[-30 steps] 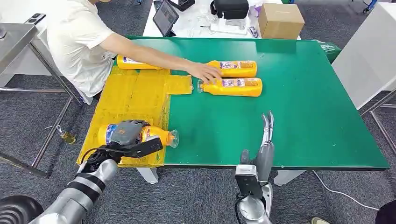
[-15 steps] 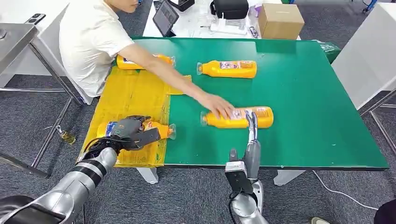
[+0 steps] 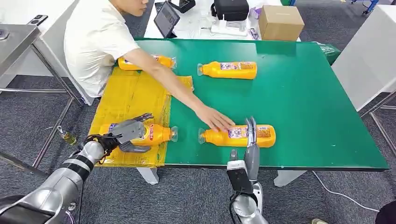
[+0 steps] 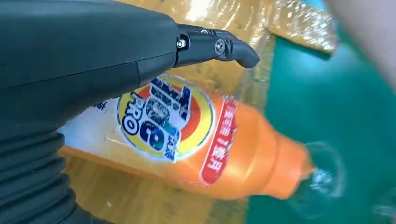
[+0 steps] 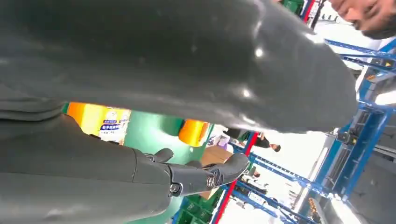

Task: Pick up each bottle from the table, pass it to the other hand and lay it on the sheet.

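An orange bottle lies on its side at the near end of the yellow sheet, its clear cap over the green table. My left hand is around its base with the fingers spread above it and the thumb below. A second bottle lies near the front edge, with a person's hand on its neck end. My right hand stands just in front of it, open with straight fingers. A third bottle lies far back and another bottle lies at the sheet's far end.
The person leans in from the far left, with an arm stretched across the sheet. Behind the green table are a cardboard box, a tablet and a black bag. A metal table stands left.
The person slid one bottle from mid-table to the front edge, by my right hand. My left hand set its bottle down on the sheet and spread its fingers.
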{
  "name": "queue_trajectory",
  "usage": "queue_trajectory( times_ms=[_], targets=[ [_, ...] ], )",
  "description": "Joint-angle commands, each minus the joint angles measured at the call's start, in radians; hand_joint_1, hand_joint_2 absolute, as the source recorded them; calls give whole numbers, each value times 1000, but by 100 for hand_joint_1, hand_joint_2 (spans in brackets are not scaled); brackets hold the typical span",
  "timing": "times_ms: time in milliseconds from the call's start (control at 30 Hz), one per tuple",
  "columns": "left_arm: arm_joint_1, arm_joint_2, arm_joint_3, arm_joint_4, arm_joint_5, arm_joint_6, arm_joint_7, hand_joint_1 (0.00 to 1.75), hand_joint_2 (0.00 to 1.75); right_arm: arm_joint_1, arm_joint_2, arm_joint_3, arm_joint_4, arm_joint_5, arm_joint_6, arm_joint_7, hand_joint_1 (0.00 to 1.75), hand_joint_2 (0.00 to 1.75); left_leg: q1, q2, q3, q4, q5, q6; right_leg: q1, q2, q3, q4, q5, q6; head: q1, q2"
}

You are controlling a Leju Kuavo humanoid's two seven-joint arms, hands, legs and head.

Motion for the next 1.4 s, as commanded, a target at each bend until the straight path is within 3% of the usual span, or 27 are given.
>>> queue_trajectory(
  times_ms=[33,67,100,167,300,333,433,567,733,1400],
  targets=[
    [315,-33,131,-560,235,158,-109,0,0,18,-9,-72,28,113,1,0,0,0,-1,3,6,-2,-2,2,0,2,5,-3,-1,-2,0,0],
    [344,-38,135,-607,240,182,-113,0,175,26,-7,-85,21,128,1,0,0,0,-1,4,7,-3,-3,3,0,2,6,-3,-1,-3,0,0],
    [370,-40,137,-653,236,213,-124,0,175,33,-5,-96,13,139,1,0,0,0,-1,2,3,-1,-2,2,0,0,2,-2,-1,-2,0,0],
    [443,-85,159,-788,177,421,-192,0,175,50,9,-167,9,306,1,0,0,0,-1,2,1,-1,-2,2,0,0,0,-2,-1,-1,1,0],
    [454,-99,141,-812,161,437,-179,0,175,47,9,-170,12,308,1,0,0,0,-1,3,0,0,-4,1,0,1,-2,-1,-2,-2,0,0],
    [461,-116,140,-821,152,509,-214,0,175,39,53,-311,60,603,1,0,0,175,0,2,1,0,-5,0,1,0,-1,-1,-3,-2,0,0],
    [500,-159,102,-845,70,683,-264,0,175,-21,44,-477,142,950,1,89,0,175,0,1,0,0,-4,1,1,-1,-1,-1,-3,-3,0,0],
    [528,-183,38,-845,119,708,-266,0,175,-129,-89,-481,308,1160,1,326,0,175,-1,1,0,-1,-4,1,0,-1,-1,-3,-1,-2,0,0],
    [535,-175,-11,-831,179,682,-275,0,175,-226,-170,-429,458,1185,1,436,0,175,-2,1,-1,-1,-2,3,-1,0,-1,-3,0,-1,0,0],
    [498,-172,-54,-824,220,630,-259,0,175,-347,-177,-349,660,1146,1,472,0,175,-2,2,-1,0,-2,3,-1,0,-1,-2,0,-1,0,0]
  ],
)
